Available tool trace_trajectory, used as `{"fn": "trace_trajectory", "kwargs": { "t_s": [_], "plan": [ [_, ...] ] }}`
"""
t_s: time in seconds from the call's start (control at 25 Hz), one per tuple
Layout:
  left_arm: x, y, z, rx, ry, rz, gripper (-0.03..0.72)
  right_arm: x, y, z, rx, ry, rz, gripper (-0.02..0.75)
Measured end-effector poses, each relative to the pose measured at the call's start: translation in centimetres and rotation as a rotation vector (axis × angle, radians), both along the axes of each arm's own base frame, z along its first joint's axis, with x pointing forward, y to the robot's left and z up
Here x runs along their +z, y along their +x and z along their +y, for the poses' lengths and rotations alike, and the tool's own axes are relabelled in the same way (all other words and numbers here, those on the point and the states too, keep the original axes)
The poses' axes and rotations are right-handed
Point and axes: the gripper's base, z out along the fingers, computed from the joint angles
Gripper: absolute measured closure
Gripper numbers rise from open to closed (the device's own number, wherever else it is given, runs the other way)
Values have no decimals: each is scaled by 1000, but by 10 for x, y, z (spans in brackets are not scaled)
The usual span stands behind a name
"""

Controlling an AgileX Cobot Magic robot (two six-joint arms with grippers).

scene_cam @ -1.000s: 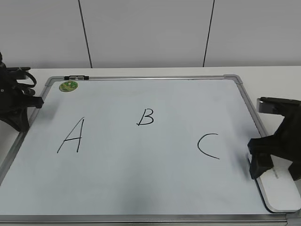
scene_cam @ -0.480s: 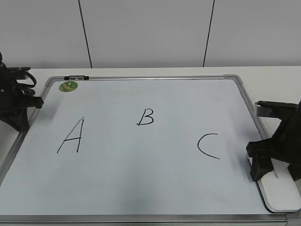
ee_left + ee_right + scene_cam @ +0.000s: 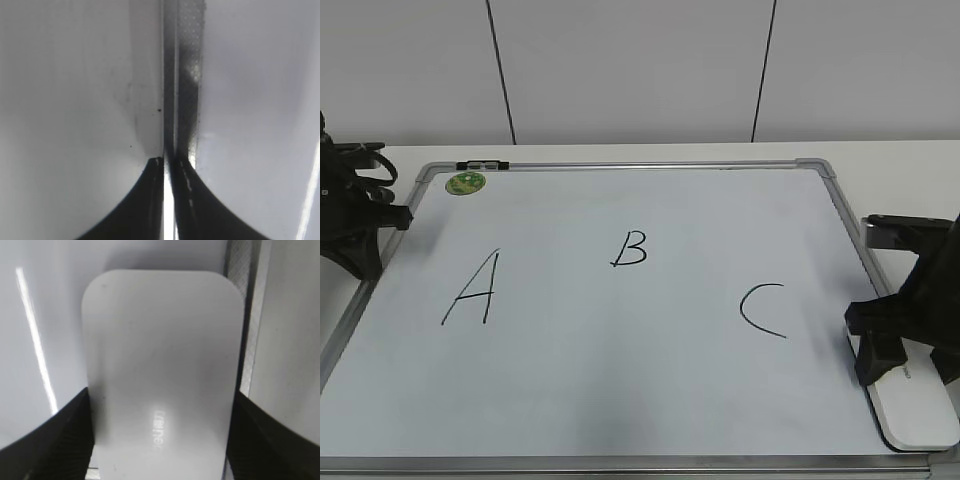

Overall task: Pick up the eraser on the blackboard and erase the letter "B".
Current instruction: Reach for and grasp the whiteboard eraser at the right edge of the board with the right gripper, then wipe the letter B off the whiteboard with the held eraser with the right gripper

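Green magnet (image 3: 466, 183) near blackboard (image 3: 620, 400) corner

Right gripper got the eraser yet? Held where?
Right gripper straddles the eraser across its long sides, near the printed end; whether it is clamped cannot be told. Left gripper holds nothing.

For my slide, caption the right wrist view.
Right gripper straddles the white eraser lying flat on the blackboard, fingers open at either side.

Even, soft light fills the exterior view, crisp throughout. Both wrist views are blurred close up; bright glare streaks cross the blackboard (image 3: 35, 340) and eraser (image 3: 160, 365).
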Motion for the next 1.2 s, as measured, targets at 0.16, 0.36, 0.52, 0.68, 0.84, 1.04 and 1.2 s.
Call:
{"fn": "trace_trajectory", "kwargs": {
  "t_s": [0.16, 0.36, 0.52, 0.68, 0.84, 1.04, 1.2],
  "plan": [
    [0, 0, 1, 2, 0, 0, 662, 0, 0, 0, 0, 0, 0, 213],
    [0, 0, 1, 3, -2, 0, 661, 5, 4, 3, -18, 28, 18, 214],
    [0, 0, 0, 4, -4, 0, 661, 26, 16, 7, 9, 50, 40, 214],
    [0, 0, 0, 4, -4, 0, 661, 54, 35, 16, 41, 64, -3, 214],
    [0, 0, 0, 5, -6, 0, 661, 66, 54, 44, 131, 63, 11, 214],
    [0, 0, 1, 9, -9, 0, 661, 62, 86, 77, 215, 63, 20, 214],
    [0, 0, 1, 13, -13, 0, 661, 52, 115, 91, 231, 67, -8, 215]
  ]
}}
